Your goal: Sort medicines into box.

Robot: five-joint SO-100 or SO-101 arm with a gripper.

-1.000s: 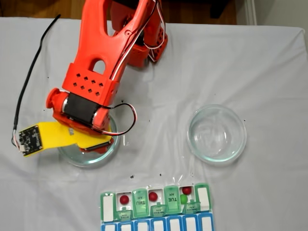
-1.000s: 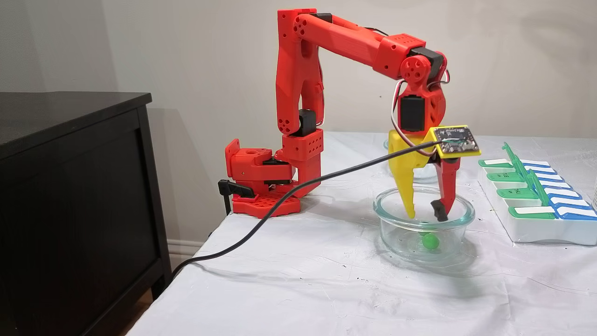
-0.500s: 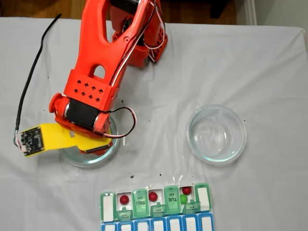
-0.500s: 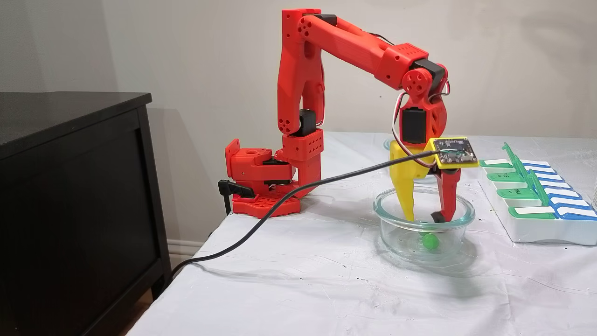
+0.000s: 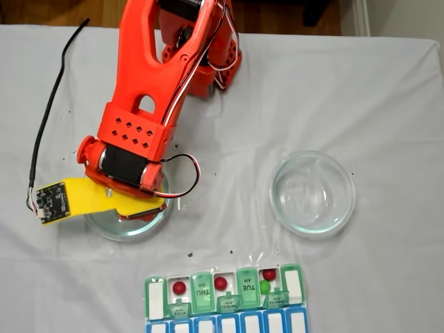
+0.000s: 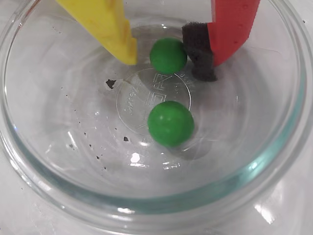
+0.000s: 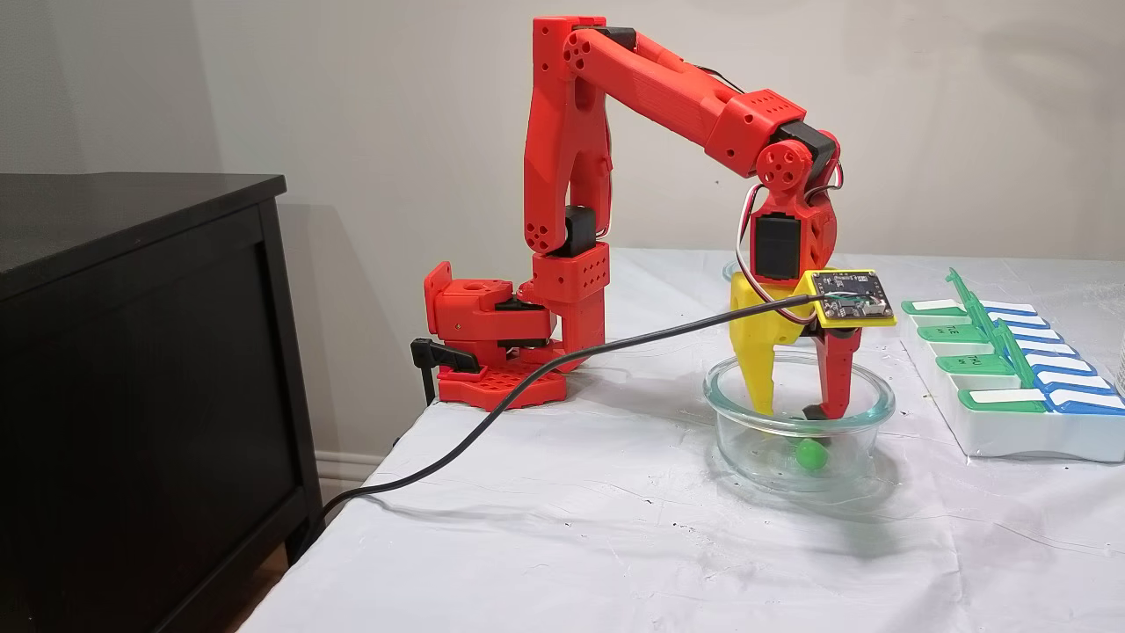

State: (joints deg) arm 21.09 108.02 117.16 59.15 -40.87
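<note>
Arm: red arm (image 7: 668,79) bent over the left glass dish (image 5: 149,225) in a fixed view, wrist lower than half a second ago; the side view shows the same drop
Gripper: gripper (image 6: 168,56) down inside the dish, fingers spread; yellow finger (image 6: 105,27) on one side and red finger with dark pad (image 6: 200,51) on the other, a green ball (image 6: 168,55) between them; the pad looks to be just touching the ball, the yellow tip just beside it; nothing clamped yet
Change: a second ago the tips were already below the dish rim in the side view; now they reach close to the dish floor and bracket the ball; the opening has stayed about as wide
Medicines: two green balls in the dish, the second one (image 6: 170,123) nearer the camera and apart from the fingers; in the side view one green ball (image 7: 810,454) shows through the glass; three red balls (image 5: 180,287) and one green already in open cells of the box
Box: organizer (image 5: 291,288) at the table's near edge in a fixed view, well apart from the gripper; several green lids up
Other dish: second glass dish (image 5: 343,173) to the right, no balls seen in it
Meaning: the descent seems done and the pick is set up; closing on the bracketed ball looks like the step in hand; a glossy ball may slip sideways as the fingers meet
</note>
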